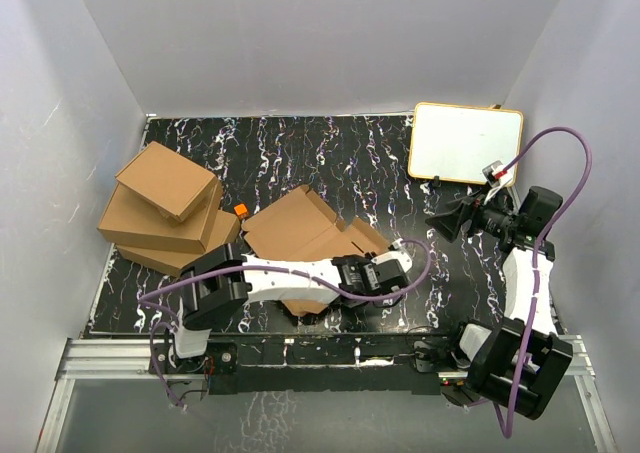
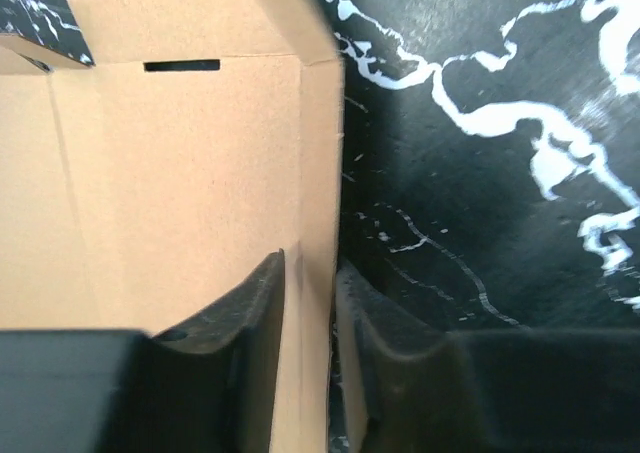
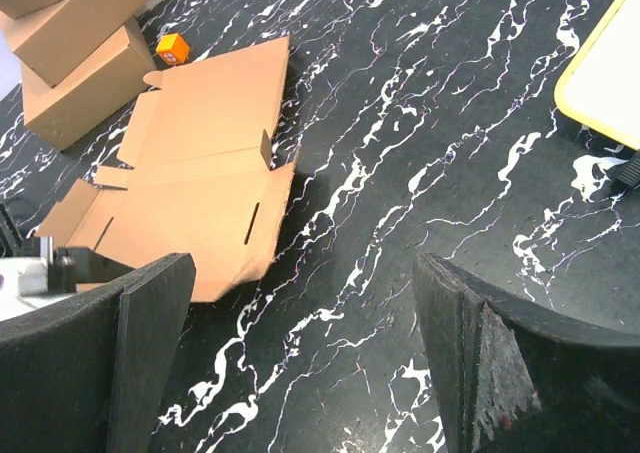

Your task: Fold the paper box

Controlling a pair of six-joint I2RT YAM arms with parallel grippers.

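The paper box [image 1: 305,228] lies opened out on the counter [image 1: 330,153], a little left of the middle and close to the near edge. Most of its panels are flat, and a few side flaps stand up. It is plain corrugated cardboard, so I judge it to be light and rather stiff across each panel, but willing to bend along the pressed creases. Being so light, it will probably slide on the smooth counter when it is pushed. A thin flap can also buckle if it is squeezed far from its crease. The best place to take hold seems to be the free edge of a flap, near its fold line, while something presses the base panel down.

The left gripper [image 2: 312,273] is at the right edge of the box, with one finger on each side of a narrow upright strip of cardboard. Whether it presses the strip or only stands beside it, I cannot tell. The right gripper [image 3: 303,293] hangs wide apart over bare counter, well away from the box and holding nothing.

A pile of boxes [image 1: 165,208] and a small orange block [image 1: 241,211] sit just left of the box. A white board [image 1: 465,143] lies in the far right corner.
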